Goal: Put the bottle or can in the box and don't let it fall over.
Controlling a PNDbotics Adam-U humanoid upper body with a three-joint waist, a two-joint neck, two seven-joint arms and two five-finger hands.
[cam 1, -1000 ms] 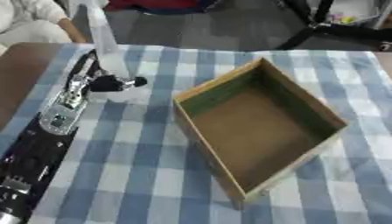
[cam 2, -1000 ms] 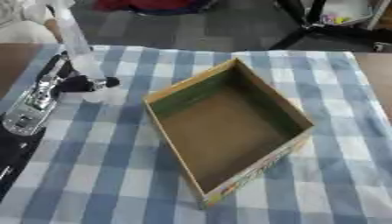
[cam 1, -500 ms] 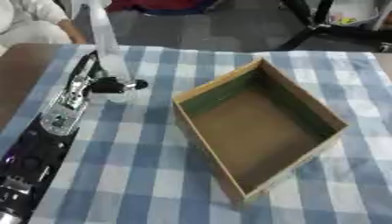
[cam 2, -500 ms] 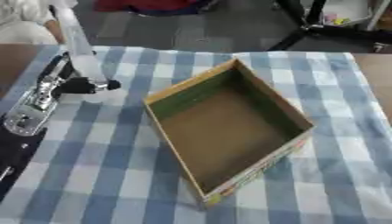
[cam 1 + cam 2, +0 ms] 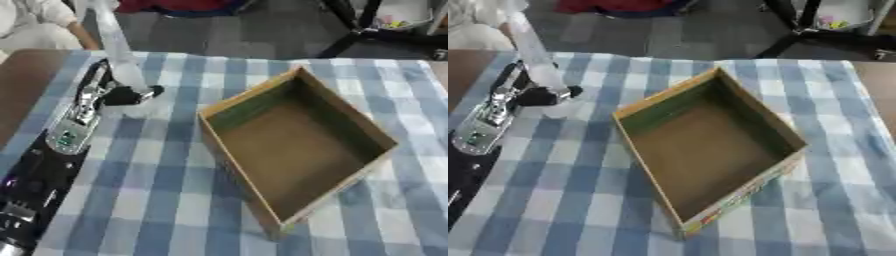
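Starting to close on the clear bottle (image 5: pixel 116 47) low, upright, the left hand (image 5: pixel 118 95) has fingers still mostly open beside it; the box (image 5: pixel 297 145) lies rightward.

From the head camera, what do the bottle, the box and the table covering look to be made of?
Bottle: probably clear plastic, tall and see-through, pale against the floor behind; glass cannot be ruled out. The left hand is still mostly open around its lower part. Box: looks like cardboard, matte brown inside, thin walls, printed colour on an outer side. Tablecloth: seemingly woven fabric, blue and white check, no shine.
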